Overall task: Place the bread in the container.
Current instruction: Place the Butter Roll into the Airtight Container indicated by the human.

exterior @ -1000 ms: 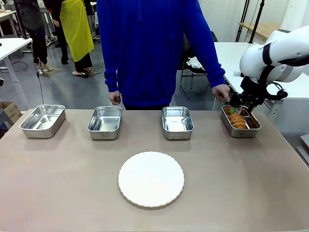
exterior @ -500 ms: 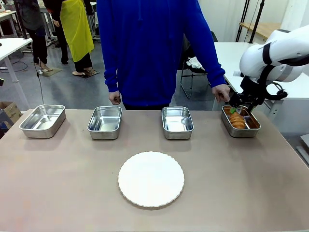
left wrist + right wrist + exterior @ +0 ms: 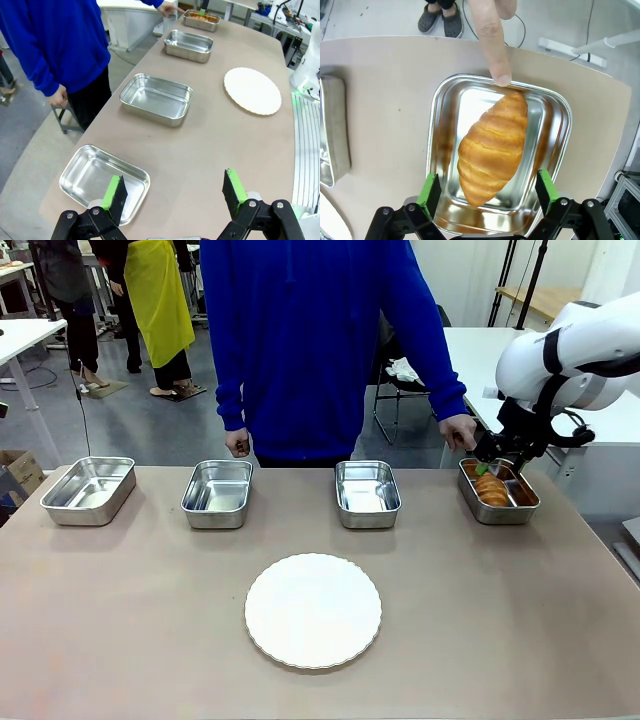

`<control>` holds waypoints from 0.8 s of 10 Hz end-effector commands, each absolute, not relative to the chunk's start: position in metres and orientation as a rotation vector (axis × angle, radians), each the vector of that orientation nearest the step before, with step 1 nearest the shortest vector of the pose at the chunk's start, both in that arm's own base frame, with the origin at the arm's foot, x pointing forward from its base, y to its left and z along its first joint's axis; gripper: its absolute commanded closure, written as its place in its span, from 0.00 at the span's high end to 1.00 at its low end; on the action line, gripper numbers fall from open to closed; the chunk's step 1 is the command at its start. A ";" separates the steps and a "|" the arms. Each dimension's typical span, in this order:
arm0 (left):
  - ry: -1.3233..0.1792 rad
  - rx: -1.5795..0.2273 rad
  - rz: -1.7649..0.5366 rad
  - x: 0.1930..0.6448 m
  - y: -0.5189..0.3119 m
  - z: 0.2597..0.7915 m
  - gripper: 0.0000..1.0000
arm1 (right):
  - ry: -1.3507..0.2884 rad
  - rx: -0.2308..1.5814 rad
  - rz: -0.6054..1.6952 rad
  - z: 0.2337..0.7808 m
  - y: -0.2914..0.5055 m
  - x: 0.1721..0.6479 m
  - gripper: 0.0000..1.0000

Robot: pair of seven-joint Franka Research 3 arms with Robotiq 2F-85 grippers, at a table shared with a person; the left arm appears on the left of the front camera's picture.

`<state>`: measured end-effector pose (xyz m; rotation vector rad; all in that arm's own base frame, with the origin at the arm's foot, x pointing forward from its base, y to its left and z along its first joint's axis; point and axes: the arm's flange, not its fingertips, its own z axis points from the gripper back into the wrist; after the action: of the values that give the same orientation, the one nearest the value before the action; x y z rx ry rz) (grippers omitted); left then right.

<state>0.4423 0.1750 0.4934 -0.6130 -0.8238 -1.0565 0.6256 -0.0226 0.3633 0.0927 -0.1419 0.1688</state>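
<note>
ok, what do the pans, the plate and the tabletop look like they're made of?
Pans: shiny metal, probably stainless steel; mirror-like walls reflect the bread in the right wrist view.
Plate: matte white with a scalloped rim; ceramic, plastic or paper, can't tell which.
Tabletop: smooth matte beige-brown surface, likely laminate; no grain or gloss visible.

In the front view the right gripper (image 3: 497, 465) hides part of the bread (image 3: 491, 490); the person's head is cut off.
</note>
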 end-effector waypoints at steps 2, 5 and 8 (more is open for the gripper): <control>-0.831 -0.615 -1.061 0.441 0.174 0.495 1.00 | -0.233 0.070 0.174 0.384 -0.010 0.594 1.00; -0.831 -0.615 -1.061 0.441 0.174 0.495 1.00 | -0.347 0.014 0.217 0.439 0.027 0.519 1.00; -0.831 -0.615 -1.061 0.441 0.174 0.495 1.00 | -0.383 -0.002 0.284 0.457 0.056 0.441 1.00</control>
<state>0.4424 0.1747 0.4941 -0.6121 -0.8244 -1.0576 0.4641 0.0517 0.4615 0.0157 -0.3574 0.2879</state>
